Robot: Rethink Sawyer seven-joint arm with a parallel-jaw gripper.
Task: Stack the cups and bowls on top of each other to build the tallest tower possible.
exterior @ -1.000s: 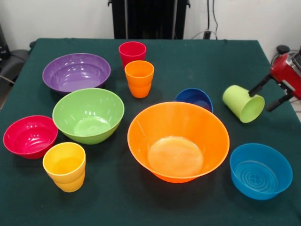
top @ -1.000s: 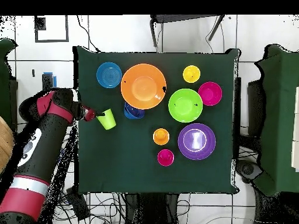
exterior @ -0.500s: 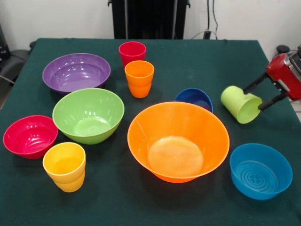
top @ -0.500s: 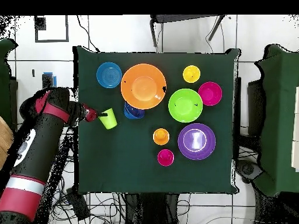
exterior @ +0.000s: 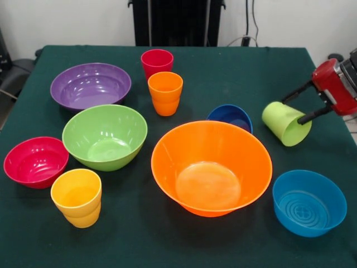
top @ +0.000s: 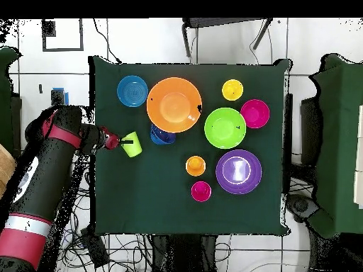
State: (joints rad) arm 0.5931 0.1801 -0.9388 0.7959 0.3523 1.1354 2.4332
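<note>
Front view: the tool [exterior: 299, 107] enters from the right edge with its 2 black fingers [exterior: 294, 92] open at the light green cup [exterior: 285, 123], 1 at the upper wall and 1 at the rim. The cup is tilted, mouth turned toward the camera and to the right, near the dark blue bowl [exterior: 231, 117]. The large orange bowl [exterior: 211, 166] sits empty on the green counter [exterior: 234, 72], nothing stacked in it. The light blue bowl [exterior: 309, 202] stands to its right. The lime green bowl [exterior: 104, 135], purple bowl [exterior: 90, 85] and red bowl [exterior: 35, 161] lie to the left. The red cup [exterior: 157, 62], orange cup [exterior: 165, 92] and yellow cup [exterior: 77, 197] stand upright.

Overhead view: the arm [top: 44, 177] reaches in from the left; the open tool [top: 122, 142] is at the light green cup [top: 132, 144] beside the dark blue bowl [top: 163, 134], below the light blue bowl [top: 132, 91].
</note>
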